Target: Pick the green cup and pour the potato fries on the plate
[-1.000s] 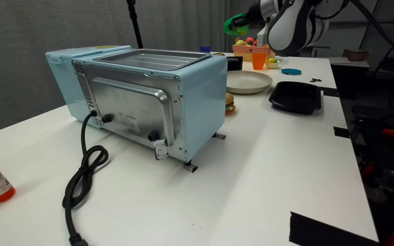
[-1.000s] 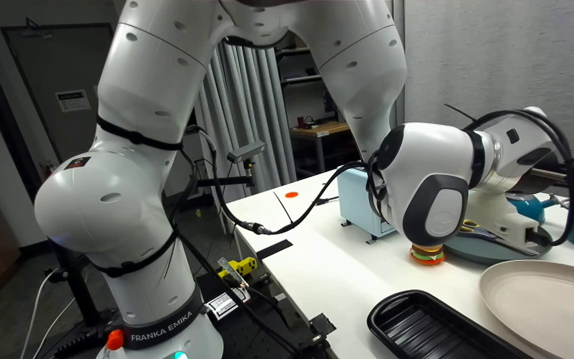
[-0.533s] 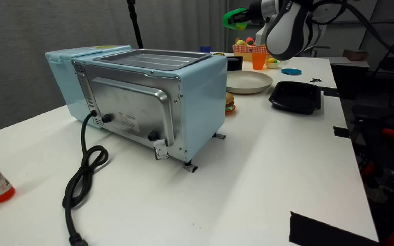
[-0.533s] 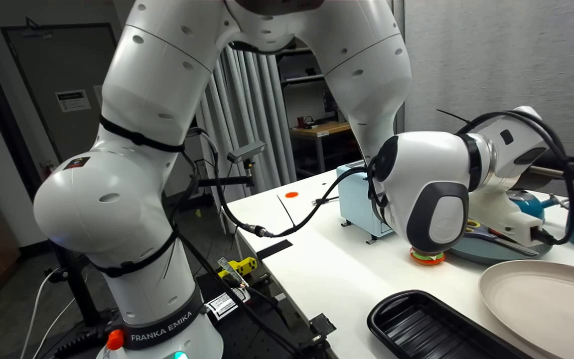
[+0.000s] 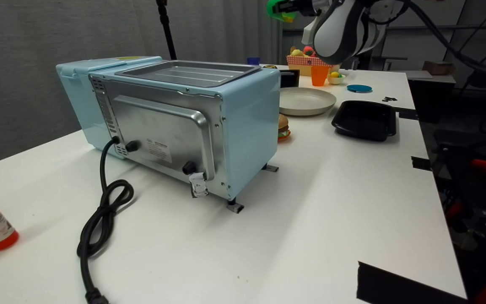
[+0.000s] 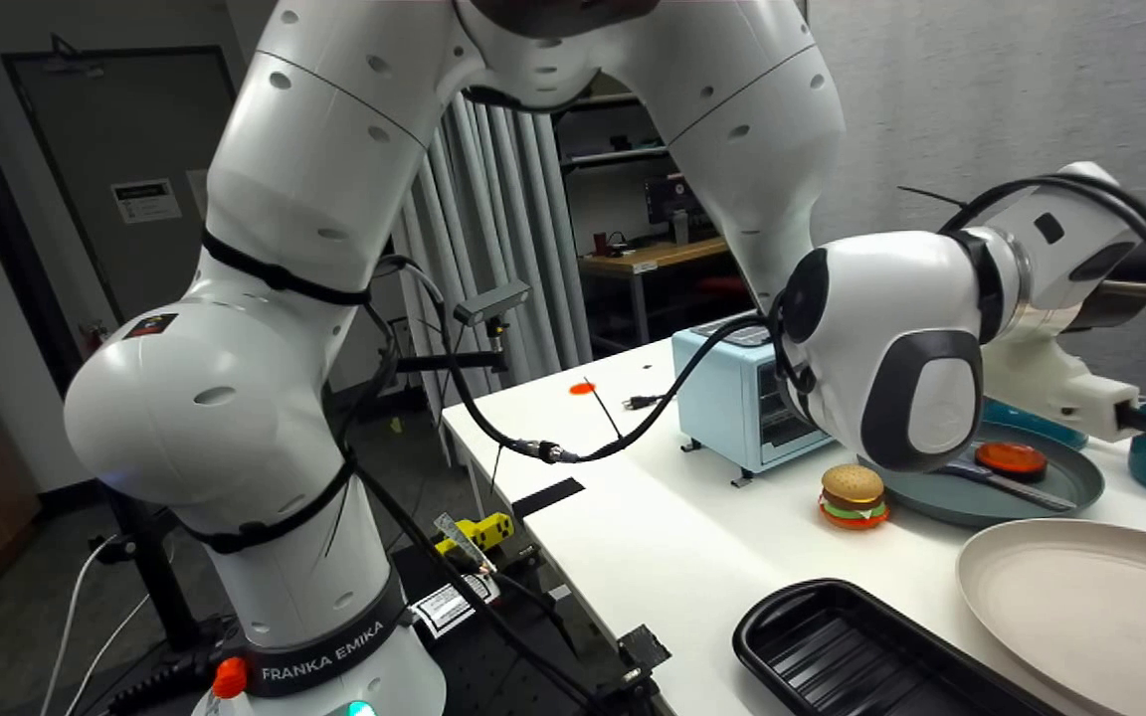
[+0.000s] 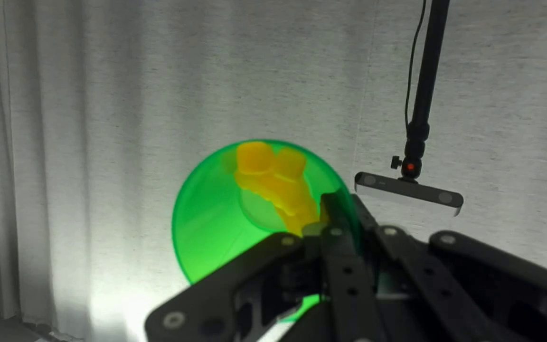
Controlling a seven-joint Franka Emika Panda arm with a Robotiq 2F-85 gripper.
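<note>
My gripper (image 7: 348,202) is shut on the rim wall of the green cup (image 7: 207,223), one finger inside and one outside. The cup is tilted on its side, and its open mouth faces the wrist camera. The yellow potato fries (image 7: 278,185) lie inside, along one wall and near the bottom. In an exterior view, the cup (image 5: 277,17) is held high above the table at the top edge, up and left of the plate, with fries (image 5: 288,19) showing through its lower side. The cream plate (image 5: 306,103) lies flat on the table, also in an exterior view (image 6: 1100,607); it bears nothing visible.
A black tray (image 6: 881,656) is beside the plate. A toy burger (image 6: 854,497) and a light-blue toaster oven (image 5: 247,126) are near. A grey pan (image 6: 946,497) holds a knife and red disc. An orange cup (image 5: 319,76) and fruit basket (image 5: 308,62) stand behind the plate.
The gripper and cup have moved up and left in an exterior view. In the exterior view beside the arm, the wrist has moved up and right, taking the cup out of frame and uncovering the burger.
</note>
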